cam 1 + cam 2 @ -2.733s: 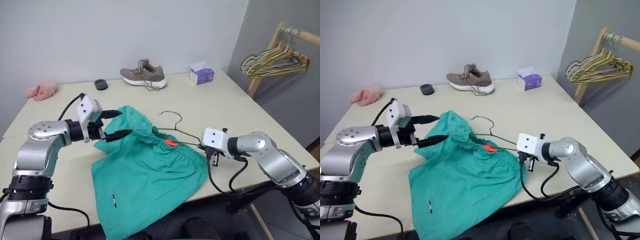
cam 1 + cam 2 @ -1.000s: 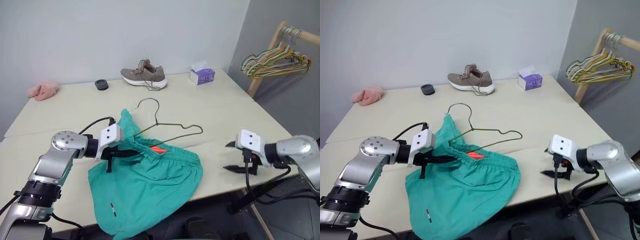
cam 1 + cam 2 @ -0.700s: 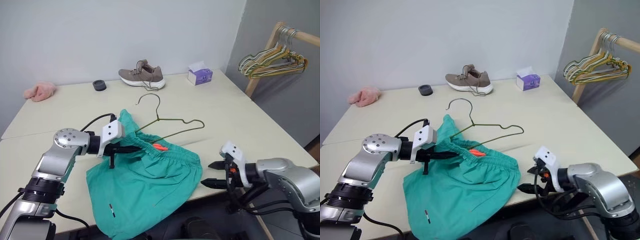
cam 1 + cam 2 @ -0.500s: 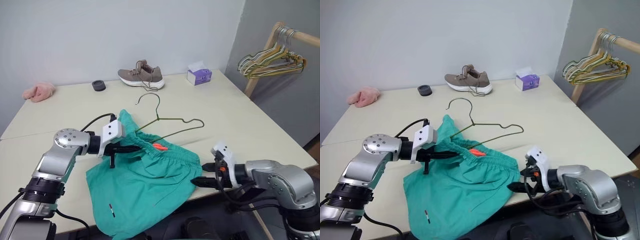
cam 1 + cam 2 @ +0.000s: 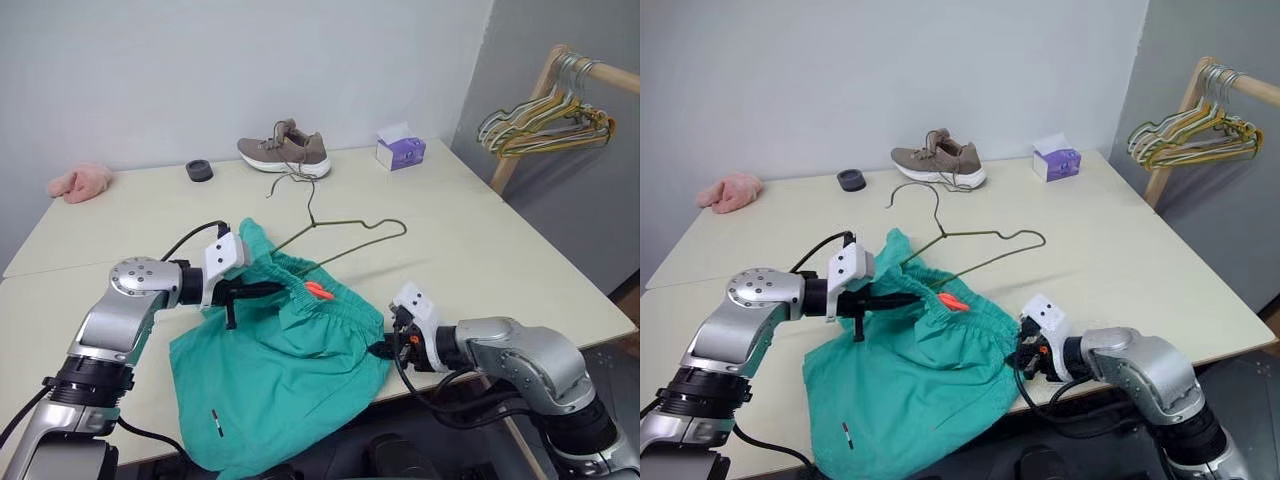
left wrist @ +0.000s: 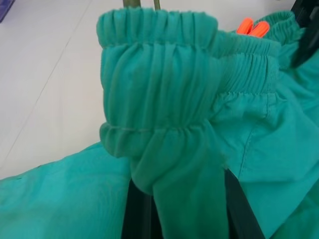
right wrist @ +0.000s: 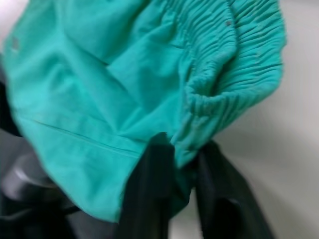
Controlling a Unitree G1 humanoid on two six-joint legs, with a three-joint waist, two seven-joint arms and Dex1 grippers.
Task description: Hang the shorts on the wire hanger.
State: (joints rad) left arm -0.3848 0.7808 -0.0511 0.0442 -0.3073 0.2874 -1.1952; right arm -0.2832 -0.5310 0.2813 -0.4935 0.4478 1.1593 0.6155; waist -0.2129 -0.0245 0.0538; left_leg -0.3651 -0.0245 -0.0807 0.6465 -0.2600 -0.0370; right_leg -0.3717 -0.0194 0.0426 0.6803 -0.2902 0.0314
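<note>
The shorts [image 5: 285,350] are spread on the front part of the table [image 5: 480,250], their lower half draped over the table's front edge. The waistband is gathered and raised at the left end of the shorts, where it is pinched between the closed fingers of the left gripper [image 5: 268,290]; in the left wrist view the elastic band [image 6: 164,99] is seen bunched over the two black fingers [image 6: 137,214]. An orange tag [image 5: 318,291] is seen inside the waist, just beside that gripper. At the right end of the waistband, the right gripper [image 5: 385,349] is closed on the fabric edge; in the right wrist view the ribbed elastic [image 7: 234,79] is squeezed between its fingers [image 7: 154,164]. The wire hanger [image 5: 345,237] is lifted behind the shorts, one shoulder tucked into the waist opening and the other shoulder and the hook standing free above the table. Behind the shorts, near the wall, a shoe [image 5: 284,150], a small black ring [image 5: 199,170], a pink cloth [image 5: 80,181] and a tissue box [image 5: 400,150] are set on the table. To the right of the shorts, well apart, a bunch of hangers [image 5: 545,125] is hung on a wooden rack [image 5: 560,70].
</note>
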